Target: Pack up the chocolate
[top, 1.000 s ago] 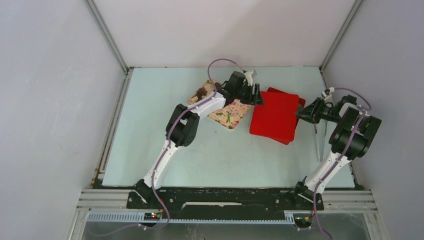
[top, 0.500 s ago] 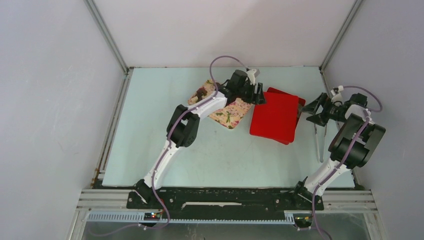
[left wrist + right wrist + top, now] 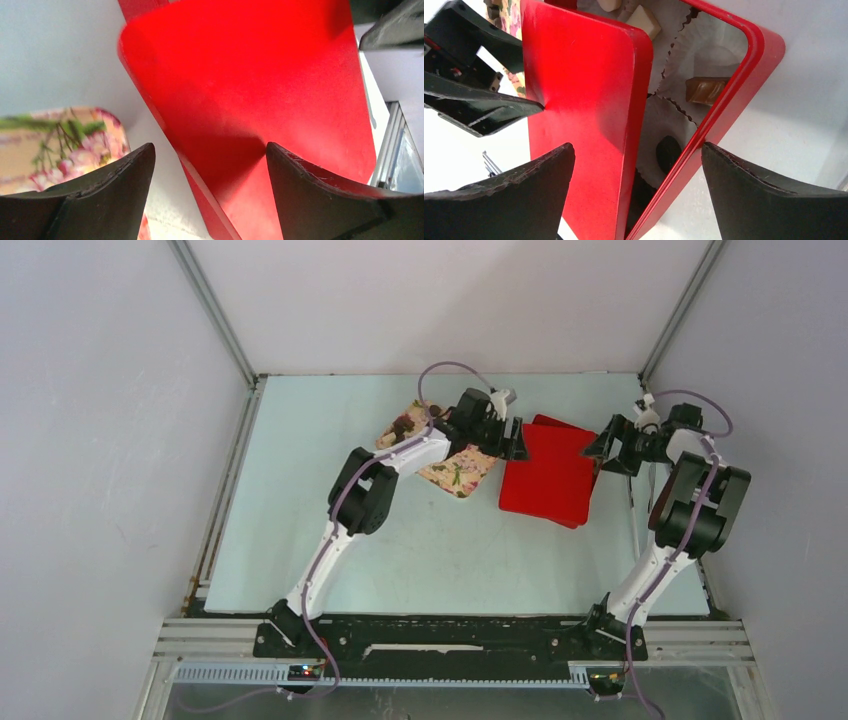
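Observation:
A red lid [image 3: 545, 478] lies askew on the red box [image 3: 744, 65], so the box's right side shows. In that gap white paper cups hold chocolate: a cream piece [image 3: 644, 20], a brown piece [image 3: 704, 89] and a dark piece [image 3: 669, 152]. More chocolate [image 3: 405, 425] sits at the far end of the flowered tray [image 3: 462, 472]. My left gripper [image 3: 518, 440] is open at the lid's left edge [image 3: 200, 175], which runs between its jaws. My right gripper [image 3: 638, 150] is open over the box's right rim, with lid and rim both between its jaws.
A thin metal tool [image 3: 633, 518] lies on the table right of the box, by the right arm. The enclosure's walls stand close at the back and right. The flowered tray lies just off the lid's left side.
My right gripper has opened wide and swung back and left to the box's right edge. The left gripper has opened wider at the lid's left edge. The lid has barely moved.

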Controlling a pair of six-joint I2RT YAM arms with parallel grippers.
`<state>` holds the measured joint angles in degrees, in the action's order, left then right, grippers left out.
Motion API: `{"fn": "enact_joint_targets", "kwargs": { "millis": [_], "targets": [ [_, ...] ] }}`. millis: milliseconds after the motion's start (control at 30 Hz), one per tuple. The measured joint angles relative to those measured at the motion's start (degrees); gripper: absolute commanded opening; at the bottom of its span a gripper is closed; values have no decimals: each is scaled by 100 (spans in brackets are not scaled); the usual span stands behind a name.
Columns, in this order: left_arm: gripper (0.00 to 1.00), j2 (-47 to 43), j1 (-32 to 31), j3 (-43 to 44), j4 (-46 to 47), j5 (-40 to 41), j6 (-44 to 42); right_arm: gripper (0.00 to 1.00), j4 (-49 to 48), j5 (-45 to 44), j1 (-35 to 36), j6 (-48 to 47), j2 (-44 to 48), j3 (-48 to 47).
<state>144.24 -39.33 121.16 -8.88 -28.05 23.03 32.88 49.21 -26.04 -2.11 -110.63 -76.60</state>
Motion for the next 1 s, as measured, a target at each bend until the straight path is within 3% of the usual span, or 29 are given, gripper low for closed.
{"fn": "enact_joint_targets", "kwargs": {
  "millis": [267,500,633,700,767,1000],
  "targets": [
    [80,-474,39,-981,260,-385,-7,89,107,-35,354,-428,-155,-166],
    [76,-1499,83,-2787,802,-684,68,85,435,160,708,-750,-221,-79],
    [76,-2013,101,-3652,1060,-800,201,87,540,310,820,-839,-181,306],
    [76,-2249,98,-4006,1130,-817,245,98,647,304,876,-903,-50,595],
    [75,-2472,98,-4297,1158,-798,249,99,754,278,920,-914,125,785],
    [75,-2645,111,-4297,999,-299,120,100,671,2,767,-866,984,896]
  ]
}}
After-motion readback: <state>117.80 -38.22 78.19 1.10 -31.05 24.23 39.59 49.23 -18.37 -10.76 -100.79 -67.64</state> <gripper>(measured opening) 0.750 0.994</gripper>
